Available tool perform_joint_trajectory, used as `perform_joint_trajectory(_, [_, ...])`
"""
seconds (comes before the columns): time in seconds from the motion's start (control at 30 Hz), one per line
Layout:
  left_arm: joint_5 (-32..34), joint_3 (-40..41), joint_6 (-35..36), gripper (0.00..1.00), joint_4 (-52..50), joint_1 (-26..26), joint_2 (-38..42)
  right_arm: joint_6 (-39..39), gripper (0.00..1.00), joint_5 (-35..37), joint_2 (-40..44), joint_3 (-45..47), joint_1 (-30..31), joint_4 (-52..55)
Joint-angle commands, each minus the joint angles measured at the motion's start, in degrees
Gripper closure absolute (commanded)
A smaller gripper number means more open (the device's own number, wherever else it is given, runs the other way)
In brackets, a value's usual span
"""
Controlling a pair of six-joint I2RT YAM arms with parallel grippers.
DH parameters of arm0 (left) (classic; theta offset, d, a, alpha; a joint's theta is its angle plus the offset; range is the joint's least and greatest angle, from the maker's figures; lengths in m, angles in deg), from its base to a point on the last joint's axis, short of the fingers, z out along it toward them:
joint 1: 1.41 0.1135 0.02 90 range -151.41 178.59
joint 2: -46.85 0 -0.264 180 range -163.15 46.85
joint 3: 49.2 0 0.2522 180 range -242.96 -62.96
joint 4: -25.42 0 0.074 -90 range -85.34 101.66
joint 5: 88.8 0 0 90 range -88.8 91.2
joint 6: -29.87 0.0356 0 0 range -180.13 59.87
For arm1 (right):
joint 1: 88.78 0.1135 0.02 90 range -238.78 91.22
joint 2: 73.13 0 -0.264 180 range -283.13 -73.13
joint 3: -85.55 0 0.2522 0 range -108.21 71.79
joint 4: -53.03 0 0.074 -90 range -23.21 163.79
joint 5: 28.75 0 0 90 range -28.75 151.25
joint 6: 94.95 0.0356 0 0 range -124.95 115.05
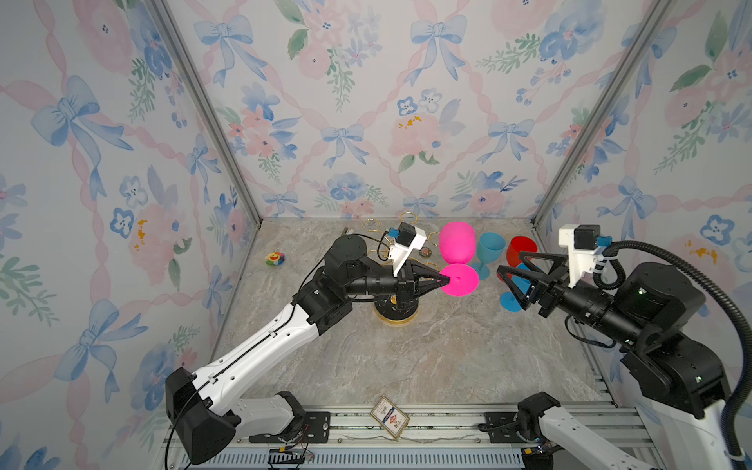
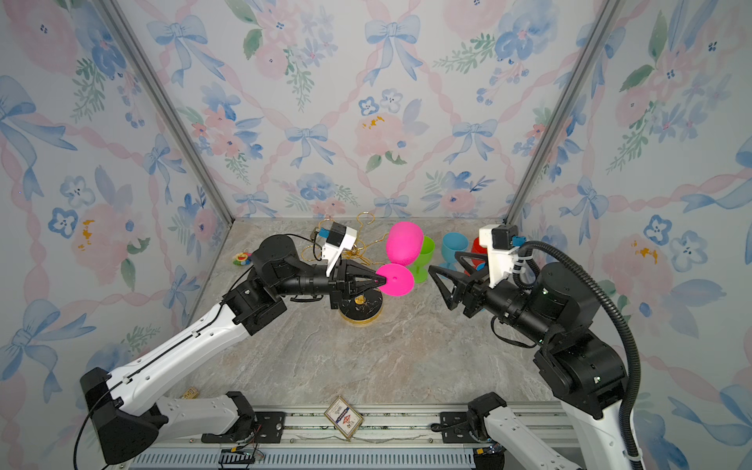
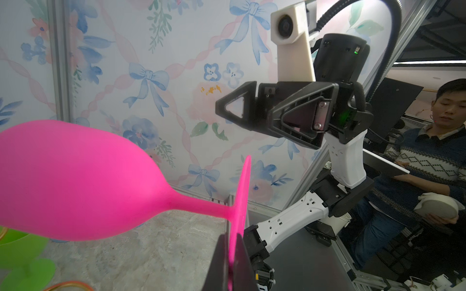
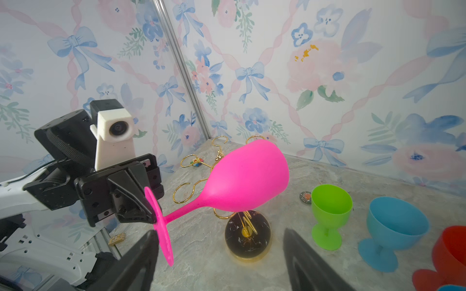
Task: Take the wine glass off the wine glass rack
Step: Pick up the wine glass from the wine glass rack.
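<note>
The pink glass (image 4: 247,176) is up in the air, tipped on its side, with its bowl above the rack (image 4: 248,239). Its stem is well clear of the gold loops (image 4: 182,194), and the glass looks free of the rack. The left gripper (image 1: 445,280) is pinching the edge of the glass's flat foot. The right gripper (image 1: 510,262) is spread wide and holds nothing. It hangs on the rack's far side from the left arm, apart from the glass. A green cup (image 4: 330,211), a blue cup (image 4: 396,226) and a red cup (image 4: 451,252) stand on that side too. I think the lifting-off step is nearly done. Next, the glass should stay clear of the loops without bumping them, then go down on a bare spot. The pinch is on a thin edge, so it could slip.
</note>
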Motion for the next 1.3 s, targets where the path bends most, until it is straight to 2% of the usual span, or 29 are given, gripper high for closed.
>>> perform_joint_trajectory(0.0, [1.2, -2.5, 3.6, 1.0, -0.5, -0.4, 1.1, 2.8, 0.2, 6.2, -0.4, -1.4, -2.0, 2.7])
perform_joint_trajectory(0.17, [2.0, -3.9, 7.0, 1.0, -2.1, -1.4, 1.3, 4.9, 0.2, 7.6, -0.3, -1.5, -4.8, 3.8])
perform_joint_trajectory(0.53, [2.2, -2.5, 19.7, 1.0, -3.6, -5.6, 5.2, 8.0, 0.21, 7.1, 1.2, 1.6, -7.9, 4.1])
perform_joint_trajectory(0.77, [10.4, 3.3, 30.1, 1.0, -3.6, -7.2, 11.8, 10.1, 0.21, 7.4, 0.8, -0.9, -8.8, 6.3])
perform_joint_trajectory(0.97, [20.6, 5.5, 38.5, 1.0, -4.0, -9.5, 13.2, 12.6, 0.22, 5.9, -0.6, -3.5, -9.2, 8.2])
perform_joint_trajectory(1.07, [29.7, 6.3, 44.7, 1.0, -4.4, -14.0, 13.1, 13.6, 0.23, 5.0, -2.0, -6.0, -9.4, 9.9])
perform_joint_trajectory(1.27, [49.4, 7.0, 58.4, 1.0, -5.0, -26.3, 9.3, 14.3, 0.23, 2.9, -4.4, -9.3, -9.5, 13.9])
